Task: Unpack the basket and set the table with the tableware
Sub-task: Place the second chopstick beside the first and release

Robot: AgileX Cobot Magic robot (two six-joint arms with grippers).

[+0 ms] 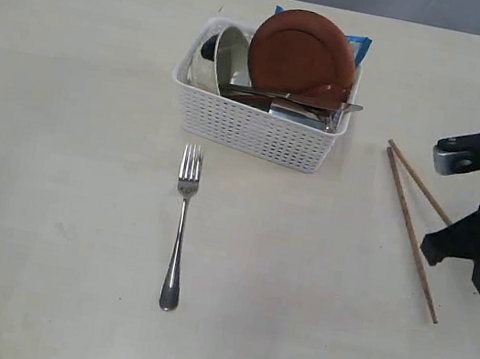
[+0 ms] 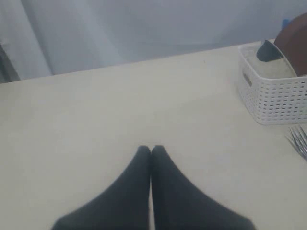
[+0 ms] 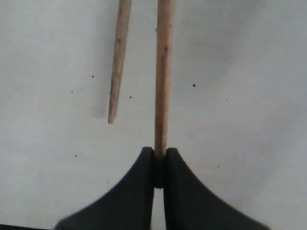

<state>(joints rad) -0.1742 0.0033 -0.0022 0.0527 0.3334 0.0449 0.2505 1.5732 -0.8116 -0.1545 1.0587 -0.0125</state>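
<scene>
Pinching one thin wooden chopstick point(image 3: 164, 72) at its end, the black right gripper point(image 3: 159, 163) holds it over the pale cream table point(image 1: 75, 113) near the white perforated plastic basket point(image 1: 249, 130); light, stiff, smooth, it may pivot, so mid-length suits better

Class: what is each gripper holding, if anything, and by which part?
The right gripper pinches one chopstick at its end; the other chopstick lies free beside it. The left gripper is shut, holding nothing.
</scene>
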